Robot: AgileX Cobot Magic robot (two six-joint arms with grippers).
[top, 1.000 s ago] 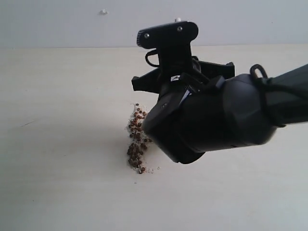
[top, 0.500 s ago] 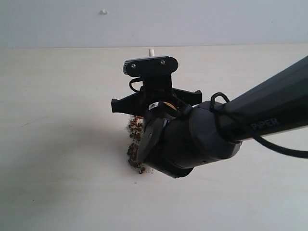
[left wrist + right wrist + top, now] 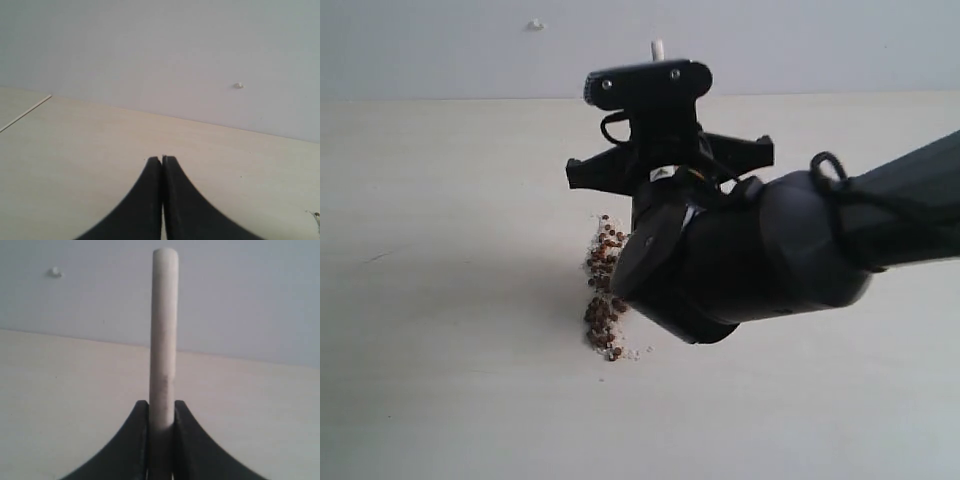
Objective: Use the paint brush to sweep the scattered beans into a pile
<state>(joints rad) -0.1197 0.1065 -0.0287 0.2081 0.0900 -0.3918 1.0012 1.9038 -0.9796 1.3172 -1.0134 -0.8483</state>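
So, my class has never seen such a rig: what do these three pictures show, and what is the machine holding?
This is a robot with two arms, each ending in a pincer. The wide picture comes from a camera off the arms: the black right arm reaches over a pale table where small reddish-brown beans lie in a narrow strip. The other two come from cameras on the wrists. The right pincer is shut on the pale handle of the paint brush; its bristles are hidden. The left pincer is shut and holds nothing.
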